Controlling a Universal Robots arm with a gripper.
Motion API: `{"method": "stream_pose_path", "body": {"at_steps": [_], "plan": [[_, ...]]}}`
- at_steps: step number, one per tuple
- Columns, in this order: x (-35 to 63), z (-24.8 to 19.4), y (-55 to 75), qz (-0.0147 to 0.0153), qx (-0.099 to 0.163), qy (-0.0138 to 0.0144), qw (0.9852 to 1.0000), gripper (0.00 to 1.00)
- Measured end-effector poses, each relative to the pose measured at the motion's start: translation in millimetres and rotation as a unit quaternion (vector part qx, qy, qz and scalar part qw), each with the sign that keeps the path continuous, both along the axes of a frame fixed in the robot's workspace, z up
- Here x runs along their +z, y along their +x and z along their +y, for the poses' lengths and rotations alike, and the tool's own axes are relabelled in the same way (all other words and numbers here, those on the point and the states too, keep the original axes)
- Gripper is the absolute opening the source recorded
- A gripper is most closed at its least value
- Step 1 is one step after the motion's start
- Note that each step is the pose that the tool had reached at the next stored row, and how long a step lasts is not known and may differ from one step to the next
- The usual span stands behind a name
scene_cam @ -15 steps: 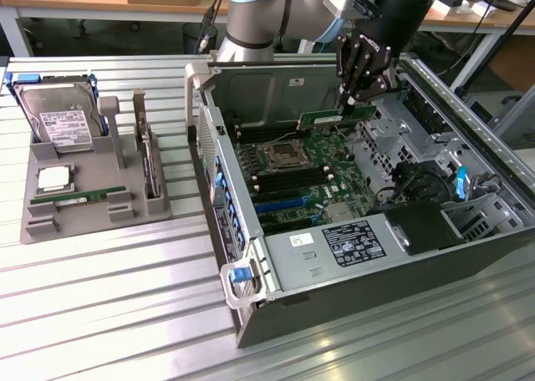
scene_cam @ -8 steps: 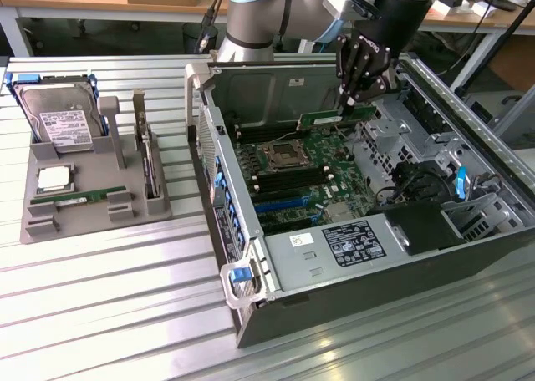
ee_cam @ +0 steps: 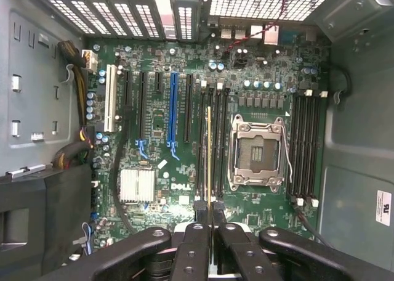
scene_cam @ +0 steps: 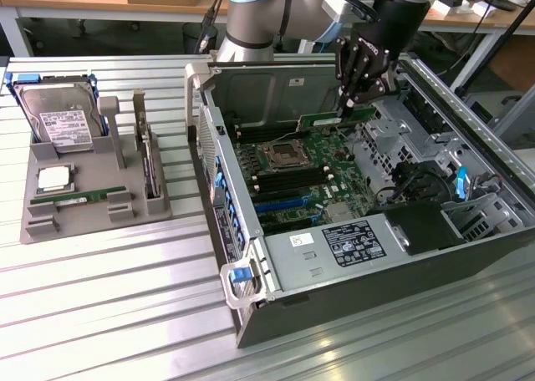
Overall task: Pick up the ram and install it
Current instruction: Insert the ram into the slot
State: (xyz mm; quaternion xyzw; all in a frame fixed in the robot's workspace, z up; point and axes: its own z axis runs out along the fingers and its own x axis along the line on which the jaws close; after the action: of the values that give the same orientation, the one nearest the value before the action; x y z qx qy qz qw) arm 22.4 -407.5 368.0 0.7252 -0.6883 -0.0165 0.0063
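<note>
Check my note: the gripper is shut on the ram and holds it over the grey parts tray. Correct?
No. The gripper is shut on the ram, but holds it over the motherboard inside the open case, not the grey tray, as the exterior view shows.

Oblique exterior, overhead wrist (motherboard [scene_cam: 305,176] [ee_cam: 258,214] shared)

We see bright, even light and soft glare on the slatted table [scene_cam: 109,289]. Inside the computer case [ee_cam: 354,108] it is dimmer: the gripper [ee_cam: 209,206] reads near black, while the ram [ee_cam: 209,151] catches light along its thin edge.
</note>
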Motion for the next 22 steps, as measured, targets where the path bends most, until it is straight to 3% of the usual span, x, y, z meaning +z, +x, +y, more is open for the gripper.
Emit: {"method": "stream_pose_path", "body": {"at_steps": [22], "plan": [[-8.8,0.0,0.0,0.0,0.0,0.0,1.0,0.12]]}}
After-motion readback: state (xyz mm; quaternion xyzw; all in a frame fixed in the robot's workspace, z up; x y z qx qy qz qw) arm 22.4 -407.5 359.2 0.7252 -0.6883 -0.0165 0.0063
